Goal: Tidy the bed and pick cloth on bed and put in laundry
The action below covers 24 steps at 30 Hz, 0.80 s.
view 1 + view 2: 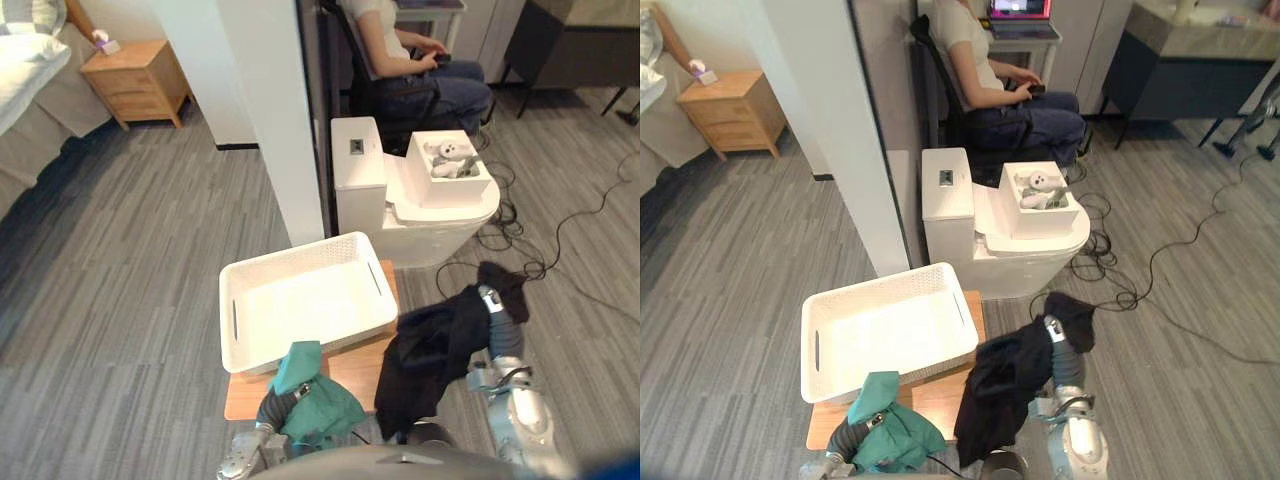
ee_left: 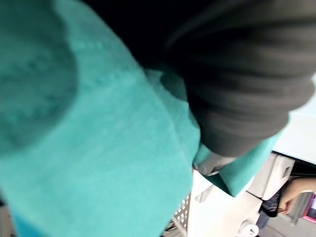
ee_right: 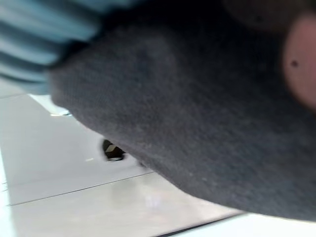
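Grey plank floor (image 1: 120,260), white laundry basket (image 1: 300,250) on low wooden stand (image 1: 352,366): teal cloth (image 1: 312,395) over my left hand (image 1: 274,406) at basket's 6 o'clock, black cloth (image 1: 430,350) over my right hand (image 1: 490,302) at 4 o'clock, fingers buried so grip unreadable; I'd lift each past the rim before releasing.

One teal cloth (image 1: 312,400), one black cloth (image 1: 430,355), one white basket (image 1: 300,300), one wooden nightstand (image 1: 135,78), one person (image 1: 452,95).

— Where was the green cloth (image 1: 312,398)?
— Draped over the left arm (image 1: 243,457), at the near edge of the white basket (image 1: 300,249).
— And the black cloth (image 1: 430,350)?
— Hanging from the right arm (image 1: 522,412), just beside the wooden stand (image 1: 352,372) under the basket.
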Tool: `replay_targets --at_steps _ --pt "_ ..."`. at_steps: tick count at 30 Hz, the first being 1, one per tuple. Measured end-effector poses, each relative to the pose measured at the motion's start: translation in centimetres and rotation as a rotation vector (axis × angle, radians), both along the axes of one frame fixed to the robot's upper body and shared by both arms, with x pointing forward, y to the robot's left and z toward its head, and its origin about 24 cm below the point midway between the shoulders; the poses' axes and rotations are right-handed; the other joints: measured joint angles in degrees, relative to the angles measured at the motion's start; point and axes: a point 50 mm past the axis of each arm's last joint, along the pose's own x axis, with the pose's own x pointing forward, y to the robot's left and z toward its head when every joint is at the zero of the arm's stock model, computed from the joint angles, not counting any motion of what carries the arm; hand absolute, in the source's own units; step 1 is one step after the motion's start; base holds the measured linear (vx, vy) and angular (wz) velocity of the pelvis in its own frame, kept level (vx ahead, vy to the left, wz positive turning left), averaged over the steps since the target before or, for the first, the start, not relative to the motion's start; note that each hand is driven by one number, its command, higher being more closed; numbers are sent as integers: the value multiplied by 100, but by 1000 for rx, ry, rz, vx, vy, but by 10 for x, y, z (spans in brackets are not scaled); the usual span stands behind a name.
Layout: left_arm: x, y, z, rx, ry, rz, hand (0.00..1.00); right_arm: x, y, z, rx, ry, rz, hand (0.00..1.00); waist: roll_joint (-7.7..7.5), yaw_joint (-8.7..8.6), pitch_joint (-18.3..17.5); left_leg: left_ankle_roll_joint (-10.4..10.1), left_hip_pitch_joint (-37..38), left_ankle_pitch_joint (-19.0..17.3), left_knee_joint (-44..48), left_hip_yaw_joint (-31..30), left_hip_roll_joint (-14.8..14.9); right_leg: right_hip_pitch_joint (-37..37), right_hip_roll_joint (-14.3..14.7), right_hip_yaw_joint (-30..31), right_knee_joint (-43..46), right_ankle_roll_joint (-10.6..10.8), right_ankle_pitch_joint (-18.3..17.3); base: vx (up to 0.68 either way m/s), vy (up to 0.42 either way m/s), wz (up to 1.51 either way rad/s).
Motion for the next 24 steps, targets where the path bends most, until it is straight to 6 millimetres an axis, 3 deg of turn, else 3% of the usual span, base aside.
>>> replay_targets --at_steps 3,5,8,12,16,19,24 --pt "0 2 0 1 -3 -9 100 16 1 38 -91 -173 113 100 -4 4 -56 11 47 56 -138 61 27 134 98 -21 -316 -12 147 59 -18 0" --pt "-1 5 0 2 -3 -24 100 35 12 63 -139 -290 218 100 -115 31 -91 17 -28 80 -148 59 56 204 149 -26 -647 -17 343 0 0 0" --pt "-4 5 -3 -5 11 -26 100 52 28 84 -175 -363 326 100 -159 162 -118 58 -37 123 -147 46 2 389 141 -37 -1066 2 551 -35 10 9" --pt "-13 4 -10 -9 48 -47 100 65 43 97 -223 -372 429 100 -84 301 -169 89 -39 135 -282 38 -9 548 143 -178 -1294 8 612 -87 4 22" --pt "-17 12 -13 26 58 -49 100 90 71 127 -283 -415 537 100 -142 378 -195 241 -50 107 -348 51 -9 674 143 -265 -1492 -14 742 -90 -8 11" --pt "-19 17 -17 43 86 -47 100 102 84 133 -312 -384 576 100 -213 446 -326 295 -47 160 -431 52 -22 714 107 -401 -1512 26 790 0 14 22" --pt "-17 20 -19 61 98 -42 100 118 85 123 -330 -264 565 100 -264 522 -443 191 -43 448 -634 -119 -143 800 12 -705 -1512 38 800 30 28 39"
